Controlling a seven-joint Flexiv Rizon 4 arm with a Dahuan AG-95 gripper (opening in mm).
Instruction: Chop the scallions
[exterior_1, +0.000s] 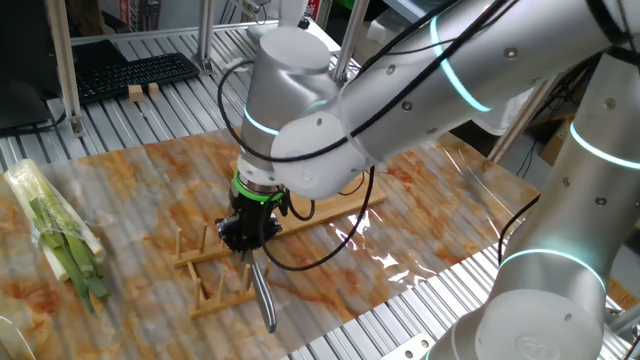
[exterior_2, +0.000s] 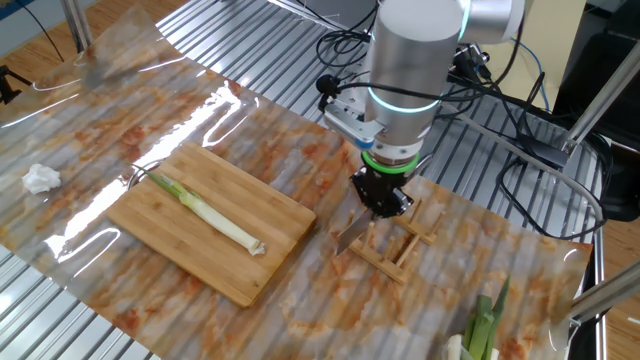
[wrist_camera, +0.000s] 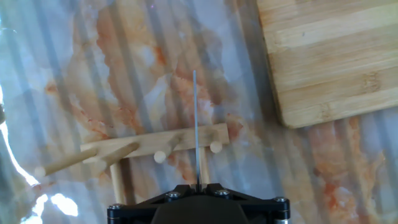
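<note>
Scallion only on board cam.

Robot arm — silver, with a green ring above the black gripper — reached down over a wooden peg rack. A knife blade projected from the gripper, slanting across the rack; how the jaws stood was hidden. Bundle of green-and-white stalks in clear wrap lay at left on the marbled table cover. Keyboard sat behind.
</note>
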